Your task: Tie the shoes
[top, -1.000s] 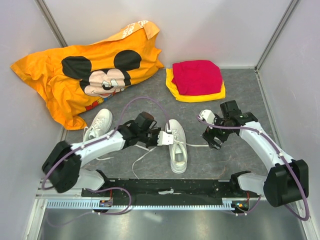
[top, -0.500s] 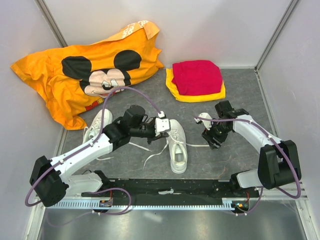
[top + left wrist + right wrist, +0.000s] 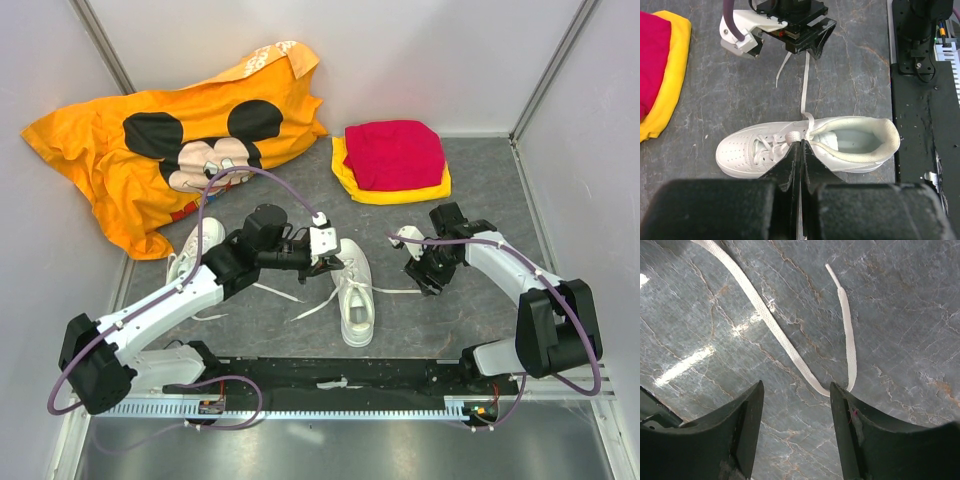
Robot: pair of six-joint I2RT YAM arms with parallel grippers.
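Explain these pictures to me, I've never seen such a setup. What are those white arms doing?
It is a robot: a white left arm and right arm, bolted at the near edge of a grey stone-patterned table. The wide picture looks down from above; the other two come from cameras on the wrists. On the table lie a white low-top sneaker in the middle, its twin to the left, an orange cartoon-mouse shirt, and a folded red cloth on a yellow cloth. The left gripper is shut over the middle sneaker, apparently pinching a flat white lace. The right gripper is open above the other lace, which lies on the table.
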